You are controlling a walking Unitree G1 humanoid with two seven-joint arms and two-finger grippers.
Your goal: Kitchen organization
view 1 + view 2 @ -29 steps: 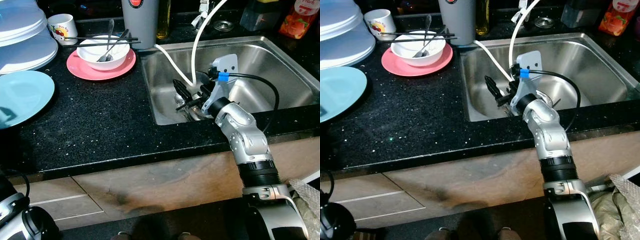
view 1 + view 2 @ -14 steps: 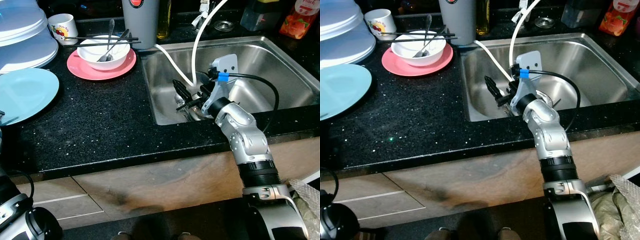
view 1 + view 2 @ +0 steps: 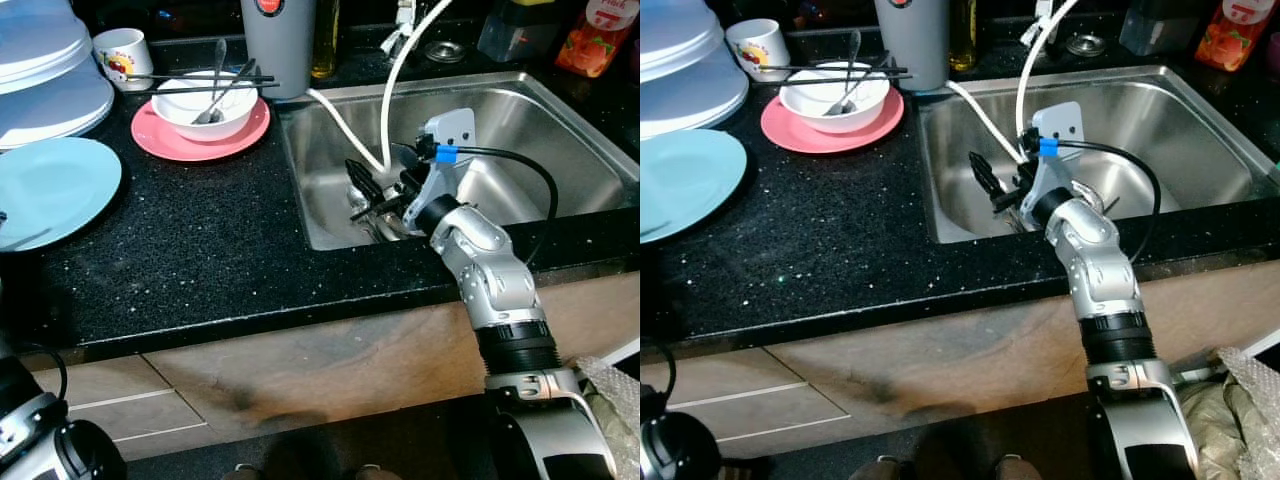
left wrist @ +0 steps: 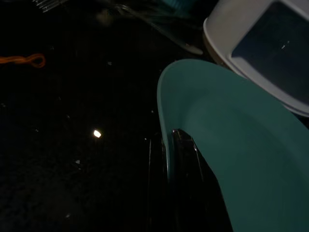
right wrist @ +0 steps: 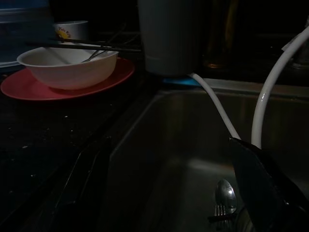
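Right gripper (image 3: pixel 362 195) is held inside the stainless steel sink (image 3: pixel 560 120), near its 9 o'clock wall, w/ fingers spread apart and nothing between them. A metal spoon and fork (image 5: pixel 223 198) are seen lying on the sink floor just under it. Two white hoses (image 3: pixel 385 120) are draped into the basin from 12 o'clock. On the black speckled countertop (image 3: pixel 200 250), a round light-blue plate (image 3: pixel 50 190) is placed at 9 o'clock; its rim is clamped by the left gripper (image 4: pixel 170 150), fingers closed on either side. At 11 o'clock a white bowl (image 3: pixel 205 102) is set on a pink plate (image 3: pixel 160 140), w/ black chopsticks (image 3: pixel 200 80) laid across & a spoon inside. A grey tumbler (image 3: pixel 278 40) is stood just beside.
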